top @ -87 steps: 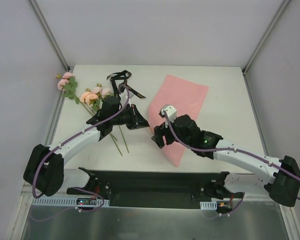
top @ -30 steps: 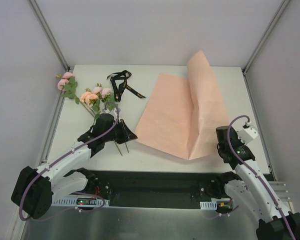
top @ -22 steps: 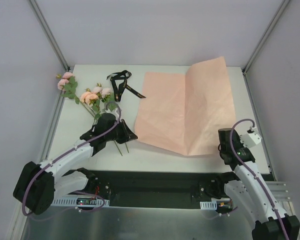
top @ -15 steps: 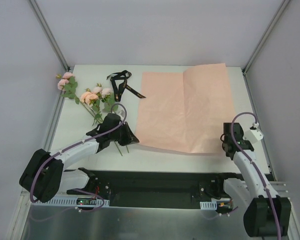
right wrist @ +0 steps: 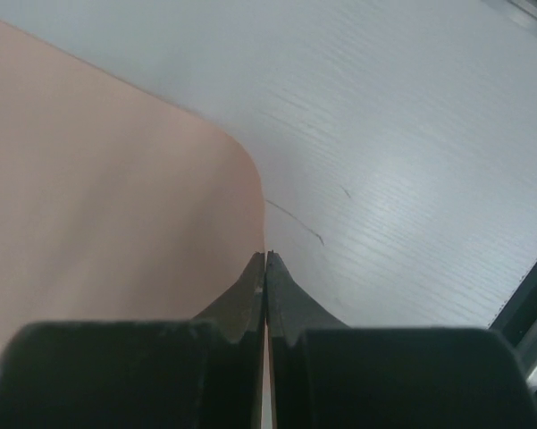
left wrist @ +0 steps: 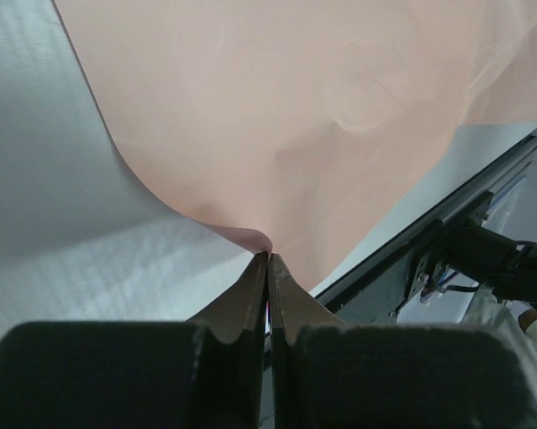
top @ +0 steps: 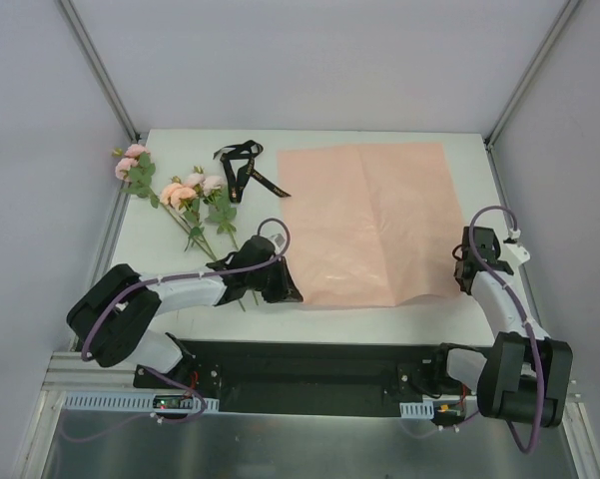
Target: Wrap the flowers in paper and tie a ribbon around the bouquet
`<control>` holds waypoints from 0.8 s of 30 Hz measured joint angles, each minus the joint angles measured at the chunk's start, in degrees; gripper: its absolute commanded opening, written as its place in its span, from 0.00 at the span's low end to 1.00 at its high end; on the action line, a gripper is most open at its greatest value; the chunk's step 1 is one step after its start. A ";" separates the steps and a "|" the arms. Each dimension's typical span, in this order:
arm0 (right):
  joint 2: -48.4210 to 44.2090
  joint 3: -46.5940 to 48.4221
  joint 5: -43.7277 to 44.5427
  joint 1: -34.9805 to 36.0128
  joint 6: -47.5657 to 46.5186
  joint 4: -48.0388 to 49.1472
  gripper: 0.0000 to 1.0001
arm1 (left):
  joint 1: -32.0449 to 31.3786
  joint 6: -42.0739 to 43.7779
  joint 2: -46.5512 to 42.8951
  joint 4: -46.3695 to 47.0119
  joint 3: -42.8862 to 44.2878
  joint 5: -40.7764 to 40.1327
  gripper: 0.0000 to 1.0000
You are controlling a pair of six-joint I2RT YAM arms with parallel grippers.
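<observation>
At paper [top: 364, 220] corners, left pincer [left wrist: 268, 260], right pincer [right wrist: 265, 258] clamp.

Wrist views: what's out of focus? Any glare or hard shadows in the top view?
Left wrist: left gripper body blurs dark in the foreground, paper creases read sharp. Right wrist: near paper soft, table ribbing crisp. Top external: even light, faint shadows, no glare.

text: none readable, any view | labels/brands/numbers: none legible | ribbon [top: 240, 162]: marks too small to read
</observation>
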 measured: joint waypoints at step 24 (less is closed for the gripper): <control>32.57 31.06 5.14 -5.60 -19.15 -3.67 0.69 | -13.42 -0.04 12.94 2.14 12.96 0.11 0.63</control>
